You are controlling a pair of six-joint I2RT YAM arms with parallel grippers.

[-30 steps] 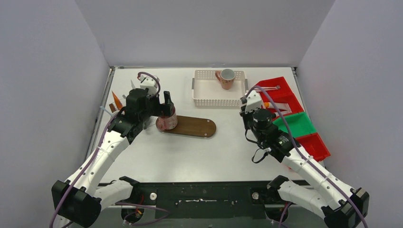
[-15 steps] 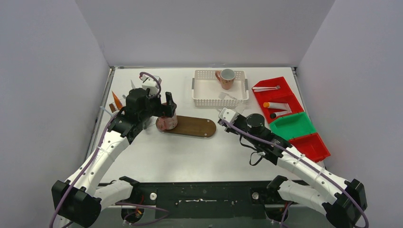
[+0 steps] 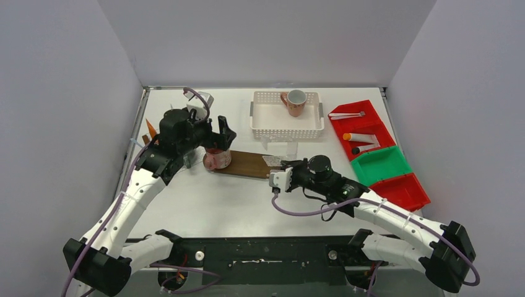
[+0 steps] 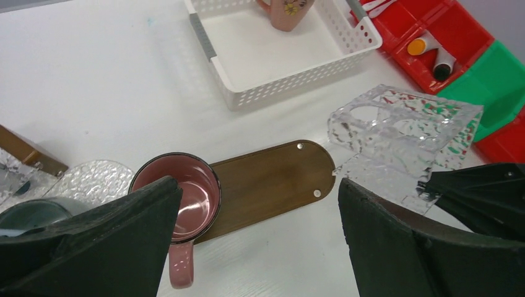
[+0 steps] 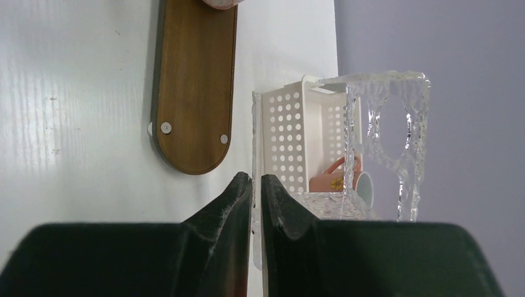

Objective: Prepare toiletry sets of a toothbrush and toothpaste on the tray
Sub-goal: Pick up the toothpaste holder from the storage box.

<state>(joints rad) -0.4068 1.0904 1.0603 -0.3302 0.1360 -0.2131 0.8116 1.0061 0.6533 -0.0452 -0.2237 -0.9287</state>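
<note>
A maroon mug (image 3: 216,159) (image 4: 179,197) stands on the left end of the brown wooden tray (image 3: 251,165) (image 4: 272,179). My left gripper (image 3: 216,137) (image 4: 259,185) hangs open well above the mug and holds nothing. The right gripper (image 3: 287,164) (image 5: 255,179) is shut on a thin wall of a clear textured holder (image 3: 280,154) (image 4: 402,139) (image 5: 387,133), which hovers at the tray's right end. A white toothbrush (image 3: 347,114) and toothpaste tubes (image 3: 362,137) (image 4: 427,52) lie in the red bin (image 3: 371,124).
A white perforated basket (image 3: 272,127) (image 4: 291,77) (image 5: 282,136) at the back holds a pinkish mug (image 3: 296,103) (image 5: 337,180). Green (image 3: 385,162) and red (image 3: 408,189) bins sit on the right. A dark green mug (image 4: 28,213) and a clear coaster (image 4: 93,182) are at the left.
The right arm swung left from the red bins to the tray's right end with the clear holder in its grip. The left gripper rose a little higher above the maroon mug.
</note>
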